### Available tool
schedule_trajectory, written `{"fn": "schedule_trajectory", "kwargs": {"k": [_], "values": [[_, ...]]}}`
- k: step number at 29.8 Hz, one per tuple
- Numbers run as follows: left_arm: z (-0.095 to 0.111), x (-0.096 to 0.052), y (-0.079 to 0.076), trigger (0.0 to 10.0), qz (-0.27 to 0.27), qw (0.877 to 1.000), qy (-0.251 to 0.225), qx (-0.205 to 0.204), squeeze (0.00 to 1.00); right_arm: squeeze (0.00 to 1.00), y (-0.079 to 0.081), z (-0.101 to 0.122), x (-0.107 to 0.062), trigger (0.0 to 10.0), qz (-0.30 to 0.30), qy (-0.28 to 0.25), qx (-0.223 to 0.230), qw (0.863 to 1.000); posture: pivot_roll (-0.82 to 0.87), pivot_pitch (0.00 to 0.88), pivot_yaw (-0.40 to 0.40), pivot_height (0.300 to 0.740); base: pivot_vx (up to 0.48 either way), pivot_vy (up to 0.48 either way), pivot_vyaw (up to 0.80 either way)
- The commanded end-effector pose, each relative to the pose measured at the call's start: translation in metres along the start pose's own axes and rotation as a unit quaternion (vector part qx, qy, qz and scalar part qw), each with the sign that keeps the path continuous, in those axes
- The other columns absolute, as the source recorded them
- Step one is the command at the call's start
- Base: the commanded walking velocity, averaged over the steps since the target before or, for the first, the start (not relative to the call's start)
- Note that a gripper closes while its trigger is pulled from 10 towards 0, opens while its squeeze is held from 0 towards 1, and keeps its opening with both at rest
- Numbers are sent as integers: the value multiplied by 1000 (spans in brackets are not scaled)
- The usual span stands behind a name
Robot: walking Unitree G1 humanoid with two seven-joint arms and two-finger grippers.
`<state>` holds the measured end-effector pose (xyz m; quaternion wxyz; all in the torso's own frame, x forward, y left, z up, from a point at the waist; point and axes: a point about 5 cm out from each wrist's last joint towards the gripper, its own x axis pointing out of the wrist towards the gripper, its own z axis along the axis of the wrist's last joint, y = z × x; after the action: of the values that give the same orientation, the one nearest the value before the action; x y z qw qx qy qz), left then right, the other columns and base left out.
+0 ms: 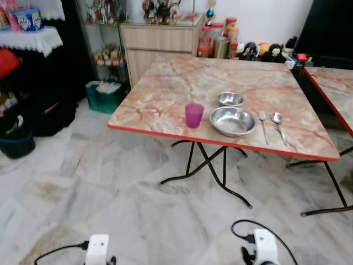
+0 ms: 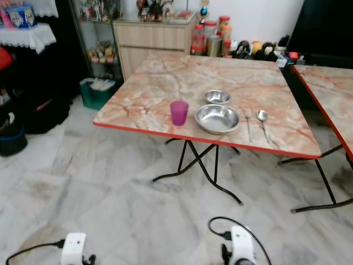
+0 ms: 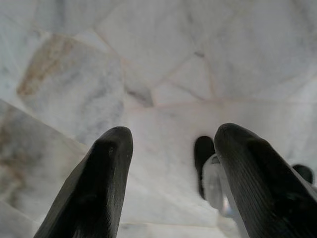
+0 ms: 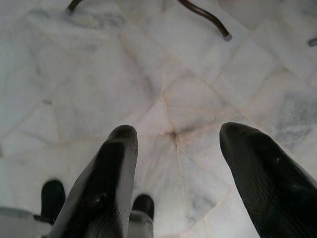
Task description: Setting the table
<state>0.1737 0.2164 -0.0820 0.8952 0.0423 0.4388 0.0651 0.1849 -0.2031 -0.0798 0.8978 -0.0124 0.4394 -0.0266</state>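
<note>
A folding table (image 1: 165, 88) with a marbled orange top and red edge stands ahead. Near its front edge sit a purple cup (image 1: 194, 115), a large steel bowl (image 1: 232, 121) and, behind that, a smaller steel bowl (image 1: 230, 99). A fork (image 1: 263, 123) and a spoon (image 1: 278, 125) lie right of the large bowl. Both arms hang low over the marble floor, far from the table. My left gripper (image 3: 171, 141) is open with nothing between its fingers. My right gripper (image 4: 178, 136) is open too, holding nothing.
A second similar table (image 1: 333, 88) stands at the right. Behind are a wooden cabinet (image 1: 157, 47) with jars, a glass shelf, a green bin (image 1: 103, 95) and dark bags at the left. The black table legs (image 1: 212, 168) spread over the floor.
</note>
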Motion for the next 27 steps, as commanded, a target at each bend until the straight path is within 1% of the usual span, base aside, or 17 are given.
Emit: {"fn": "schedule_trajectory", "kwargs": {"k": [1, 7, 20, 27], "values": [[7, 2, -8, 10000, -12, 1000, -8, 10, 0, 0, -8, -1, -1, 10000, -8, 1, -3, 1000, 35, 0, -9, 719, 307, 0, 0], [3, 1, -7, 10000, -12, 1000, -3, 11, 0, 0, -6, -5, -2, 10000, -6, 5, -3, 1000, 35, 0, -8, 719, 319, 0, 0], [6, 2, -6, 10000, -10, 1000, -6, 11, 0, 0, -8, -5, -2, 10000, -9, 4, 1, 1000, 36, 0, -8, 719, 344, 0, 0], [2, 1, -5, 10000, -8, 1000, -2, 7, 0, 0, -7, -8, -3, 10000, -8, 7, 2, 1000, 37, 0, -12, 719, 345, 0, 0]]}}
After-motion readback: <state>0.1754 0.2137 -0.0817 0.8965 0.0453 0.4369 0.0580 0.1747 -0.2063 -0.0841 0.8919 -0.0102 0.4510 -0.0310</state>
